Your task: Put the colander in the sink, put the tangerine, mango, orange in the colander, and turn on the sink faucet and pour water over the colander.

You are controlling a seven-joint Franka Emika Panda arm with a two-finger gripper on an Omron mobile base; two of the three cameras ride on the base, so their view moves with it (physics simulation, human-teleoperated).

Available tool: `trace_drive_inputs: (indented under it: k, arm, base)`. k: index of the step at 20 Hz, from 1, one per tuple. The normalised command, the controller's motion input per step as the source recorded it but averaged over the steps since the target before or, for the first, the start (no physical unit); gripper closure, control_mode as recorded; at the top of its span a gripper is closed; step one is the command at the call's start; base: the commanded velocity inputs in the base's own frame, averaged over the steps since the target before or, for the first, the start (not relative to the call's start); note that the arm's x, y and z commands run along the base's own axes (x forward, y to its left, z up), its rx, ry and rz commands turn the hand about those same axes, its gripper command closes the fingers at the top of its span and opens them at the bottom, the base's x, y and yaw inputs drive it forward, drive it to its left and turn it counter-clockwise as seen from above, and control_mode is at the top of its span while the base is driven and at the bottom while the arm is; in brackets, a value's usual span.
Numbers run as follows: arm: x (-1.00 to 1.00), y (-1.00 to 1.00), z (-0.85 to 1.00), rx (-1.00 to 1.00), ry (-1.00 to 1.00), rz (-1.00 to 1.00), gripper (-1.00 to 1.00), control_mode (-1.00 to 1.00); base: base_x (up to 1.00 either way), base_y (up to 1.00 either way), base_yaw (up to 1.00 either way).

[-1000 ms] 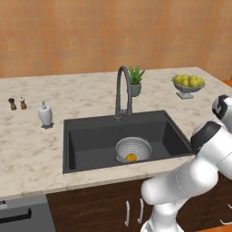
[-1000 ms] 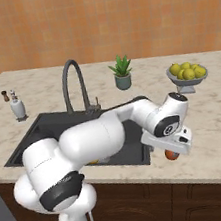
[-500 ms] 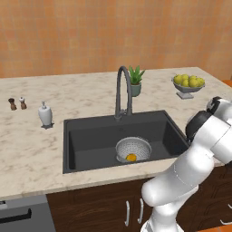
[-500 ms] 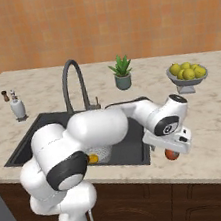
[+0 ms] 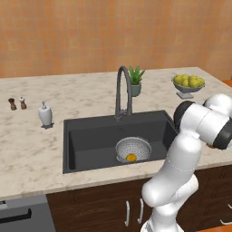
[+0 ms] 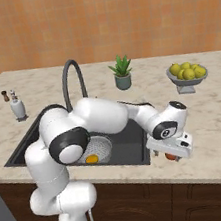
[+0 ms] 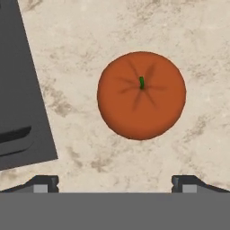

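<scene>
The gripper (image 7: 115,182), jaws spread wide and empty, hovers over a round deep-orange fruit (image 7: 141,101) on the beige marbled table (image 7: 193,40). The pierced silvery metal colander (image 5: 133,149) already sits in the dark sink (image 5: 90,140), holding one yellow-orange fruit (image 5: 131,157). The remaining fruit and the faucet step are left.

Bare counter (image 7: 188,40) rings the orange fruit (image 7: 141,101); the sink (image 7: 18,90) edge lies just beside it.

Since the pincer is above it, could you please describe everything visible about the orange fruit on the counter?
The orange fruit is round, deep reddish-orange and smooth, with a small green stem at the top and faint creases radiating from it. It sits stem up on the beige marbled counter, just beside the dark sink. Nothing else touches it.
</scene>
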Motion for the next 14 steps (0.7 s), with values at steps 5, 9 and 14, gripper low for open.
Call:
trace_drive_inputs:
  k: [5,9,14]
  arm:
    - [0.17,-0.17,-0.16,0.0,0.0,0.0,-1.0,-1.0]
    - [0.3,-0.01,-0.01,0.0,0.0,0.0,-1.0,-1.0]
    - [0.26,-0.05,-0.14,0.0,0.0,0.0,-1.0,-1.0]
  base:
    - [0.0,0.0,0.0]
    - [0.0,0.0,0.0]
    - [0.0,0.0,0.0]
